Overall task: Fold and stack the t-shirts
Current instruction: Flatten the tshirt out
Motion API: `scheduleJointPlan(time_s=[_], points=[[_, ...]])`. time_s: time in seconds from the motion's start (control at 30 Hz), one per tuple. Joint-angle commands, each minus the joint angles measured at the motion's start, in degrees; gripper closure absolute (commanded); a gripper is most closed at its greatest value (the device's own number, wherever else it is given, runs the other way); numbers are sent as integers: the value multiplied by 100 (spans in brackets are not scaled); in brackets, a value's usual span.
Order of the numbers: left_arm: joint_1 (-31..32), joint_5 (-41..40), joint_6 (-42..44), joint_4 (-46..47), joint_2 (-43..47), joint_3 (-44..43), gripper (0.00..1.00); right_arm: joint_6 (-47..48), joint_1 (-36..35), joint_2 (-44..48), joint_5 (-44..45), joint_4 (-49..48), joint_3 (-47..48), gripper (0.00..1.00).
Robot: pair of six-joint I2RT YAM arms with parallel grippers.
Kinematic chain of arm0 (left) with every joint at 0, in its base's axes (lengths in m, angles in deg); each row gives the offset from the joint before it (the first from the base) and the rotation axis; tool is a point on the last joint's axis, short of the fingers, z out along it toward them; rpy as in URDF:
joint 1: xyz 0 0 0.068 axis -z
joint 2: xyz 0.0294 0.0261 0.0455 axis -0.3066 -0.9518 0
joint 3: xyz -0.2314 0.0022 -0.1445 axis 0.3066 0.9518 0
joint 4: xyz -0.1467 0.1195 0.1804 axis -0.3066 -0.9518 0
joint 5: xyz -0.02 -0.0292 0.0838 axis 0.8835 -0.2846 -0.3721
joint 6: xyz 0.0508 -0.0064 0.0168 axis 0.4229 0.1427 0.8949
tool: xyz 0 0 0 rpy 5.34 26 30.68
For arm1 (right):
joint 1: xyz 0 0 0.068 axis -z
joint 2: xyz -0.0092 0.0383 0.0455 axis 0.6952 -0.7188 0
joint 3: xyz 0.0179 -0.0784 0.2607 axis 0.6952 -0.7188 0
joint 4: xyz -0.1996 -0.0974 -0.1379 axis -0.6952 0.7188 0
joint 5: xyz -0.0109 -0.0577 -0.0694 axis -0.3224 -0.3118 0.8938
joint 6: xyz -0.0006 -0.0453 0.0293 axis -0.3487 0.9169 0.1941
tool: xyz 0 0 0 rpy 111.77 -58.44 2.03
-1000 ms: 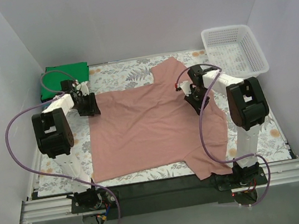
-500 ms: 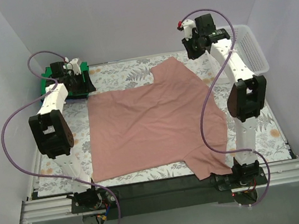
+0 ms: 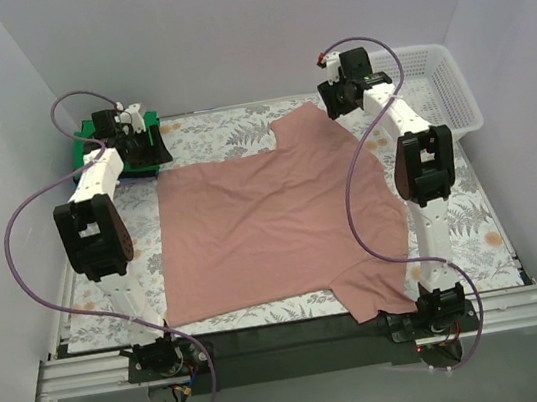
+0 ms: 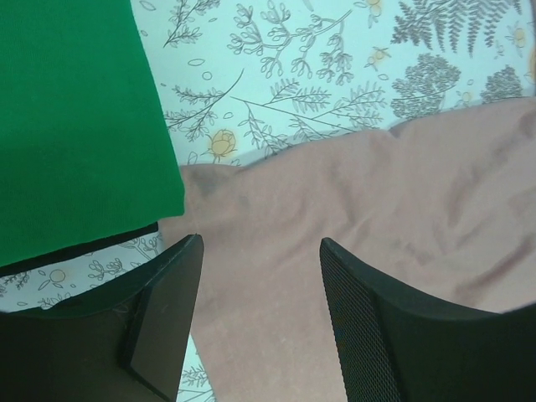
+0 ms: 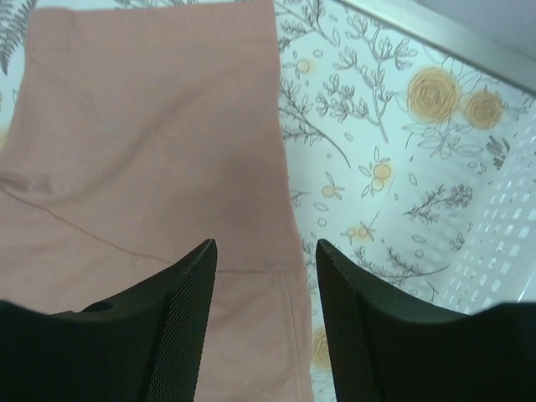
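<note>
Dusty pink-brown cloth fills the centre of the frame: the t-shirt (image 3: pixel 272 226) lies spread flat on the floral table cloth (image 3: pixel 218 133), one sleeve trailing off the lower right. At upper left the folded green t-shirt (image 4: pixel 75 117) sits just beside the left gripper (image 4: pixel 261 243), which hovers empty, jaws apart, over the shirt's far corner. At upper right the right gripper (image 5: pixel 266 244), likewise spread and holding nothing, hangs over the far sleeve. We judge a clean fold needs both pinching cloth evenly. The mesh basket (image 3: pixel 460 96) stands aside; the green shirt crowds the left.
</note>
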Motion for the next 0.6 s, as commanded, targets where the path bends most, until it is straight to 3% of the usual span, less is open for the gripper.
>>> scheduleJointPlan(time_s=[0.0,0.57], points=[[-9,-242,14,64,-156,-34,43,-218,-40,-182,-58,-835,210,42],[53,-497,-4,-24,-684,-104,41,-227,-31,-904,-49,-1037,175,39]])
